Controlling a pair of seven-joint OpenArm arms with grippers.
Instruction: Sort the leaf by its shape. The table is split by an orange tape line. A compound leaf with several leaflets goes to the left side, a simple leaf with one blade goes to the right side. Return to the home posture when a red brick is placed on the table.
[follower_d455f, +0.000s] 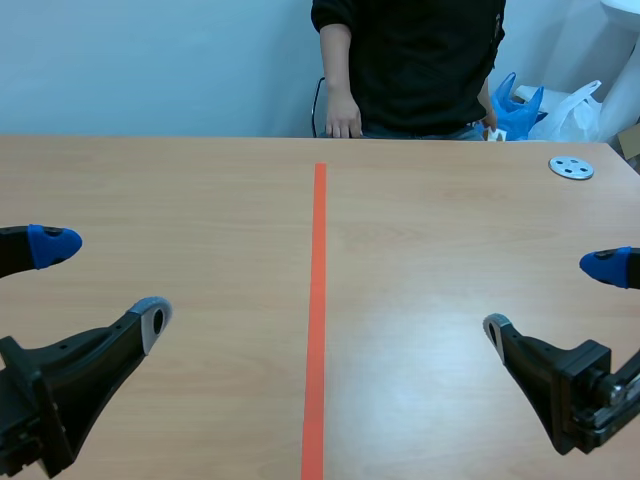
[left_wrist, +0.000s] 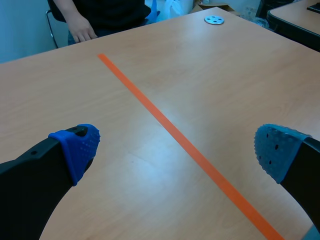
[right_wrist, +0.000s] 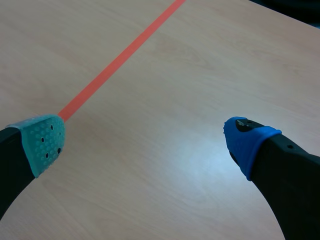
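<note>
Scene view, left gripper (follower_d455f: 102, 282) spread wide left of the orange tape line (follower_d455f: 319, 300), right gripper (follower_d455f: 551, 300) spread wide on its right, person's hand (follower_d455f: 343, 120) rested at the table's (follower_d455f: 450, 230) far edge, left wrist view, tape ran between the parted fingers (left_wrist: 77, 147), right wrist view, tape lay just ahead of the teal pad (right_wrist: 45, 142)

A person (follower_d455f: 410, 60) stands at the far side; a holed disc (follower_d455f: 571, 167) lies near a blue bag (follower_d455f: 517, 108).

Office-like lab, wooden table (follower_d455f: 180, 190) with orange tape line (follower_d455f: 318, 300), another desk (left_wrist: 300, 15), plastic bags (follower_d455f: 560, 108)
</note>
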